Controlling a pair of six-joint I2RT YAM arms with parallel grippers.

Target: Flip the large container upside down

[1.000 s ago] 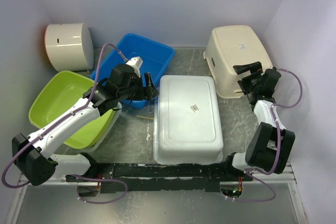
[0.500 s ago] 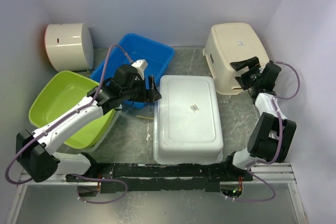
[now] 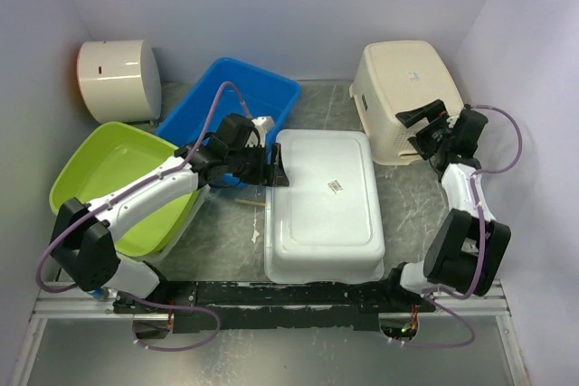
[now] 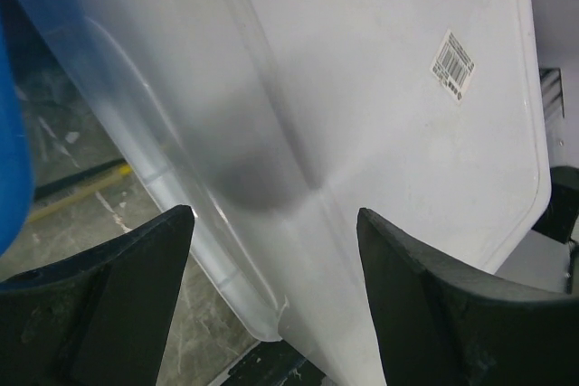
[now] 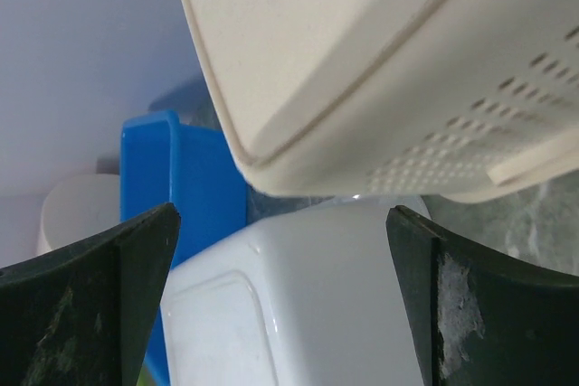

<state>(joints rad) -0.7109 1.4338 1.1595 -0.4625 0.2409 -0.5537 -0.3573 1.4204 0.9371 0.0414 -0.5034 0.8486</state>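
Now, left end effector [image 3: 274,169]: jaws spread wide with nothing in them. It hangs at the far-left corner of the container [image 3: 326,214].
Left fingers [image 4: 136,305]: in the wrist view one lies out over the side wall and the table [image 3: 226,232], the other over the flat base. The container's upper left edge runs between them. I cannot tell whether either pad touches the plastic.
Why so placed: straddling that edge with open jaws would suit a pinch on the wall or a let-go. Which of the two it is, I cannot say.
Container: it sits in the middle of the table between the two arms, its long side running away from the bases. Its base faces up with the sticker [image 3: 336,186] on show, and its mouth is down on the table.
Task, as judged: the container already lies upside down, so little looks left but to clear the arms.
Right end effector [image 3: 421,130]: jaws as wide as they go and empty. It is held up against the near side of the basket [image 3: 407,74], apart from the container.
Why there: it looks parked out of the way, clear of the container's right side.
Around: the blue tub [image 3: 240,88] lies just beyond the left end effector. The green tub [image 3: 104,169] is further left, under that arm. The basket stands just beside the container's far-right corner.
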